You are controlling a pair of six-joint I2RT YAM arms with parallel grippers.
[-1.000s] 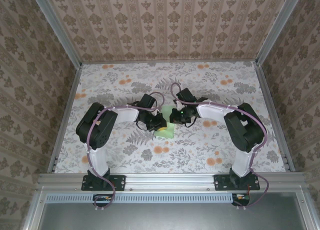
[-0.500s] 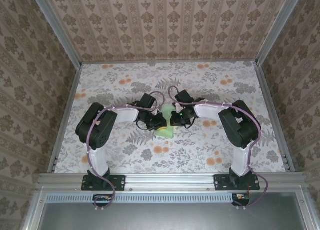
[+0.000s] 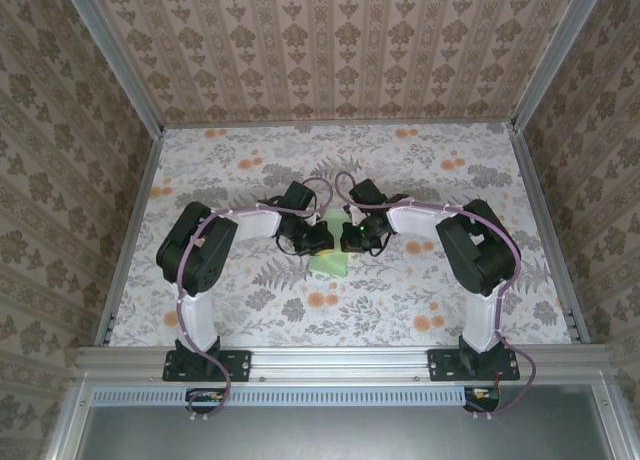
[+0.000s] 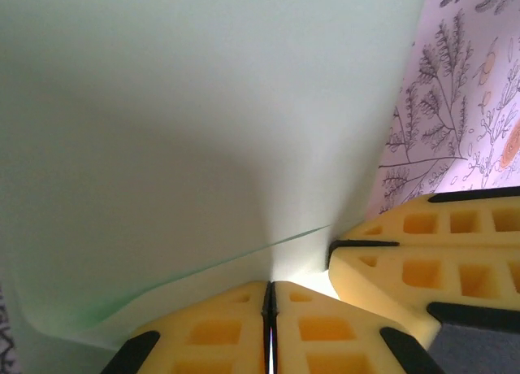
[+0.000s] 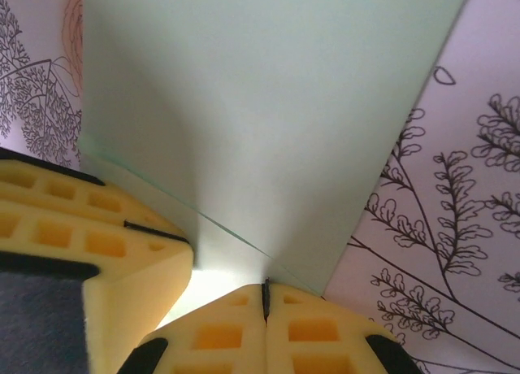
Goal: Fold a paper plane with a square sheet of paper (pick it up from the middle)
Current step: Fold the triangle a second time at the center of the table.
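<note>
The square sheet of paper (image 3: pixel 330 263), pale mint green, sits mid-table between my two grippers. Up close the sheet (image 4: pixel 203 122) has a layer edge running slantwise down to my fingertips. My left gripper (image 4: pixel 270 297) is nearly shut, its yellow pads close together at the sheet's near edge. My right gripper (image 5: pixel 266 294) is shut on the sheet (image 5: pixel 268 106), right beside the left one. Each wrist view catches the other gripper's yellow fingers (image 4: pixel 439 252) (image 5: pixel 81 236) nearly touching. From above, the left gripper (image 3: pixel 318 238) and right gripper (image 3: pixel 350 238) meet over the sheet. The paper plane is out of view.
The floral tablecloth (image 3: pixel 420 170) covers the table around the sheet. Patterned walls stand behind and at both sides, with metal rails (image 3: pixel 540 220) along the table's edges. Both arms bend inward from their bases at the near edge.
My right gripper has closed on the sheet. The left gripper has shifted slightly away from me. About as much of the sheet shows from above.
</note>
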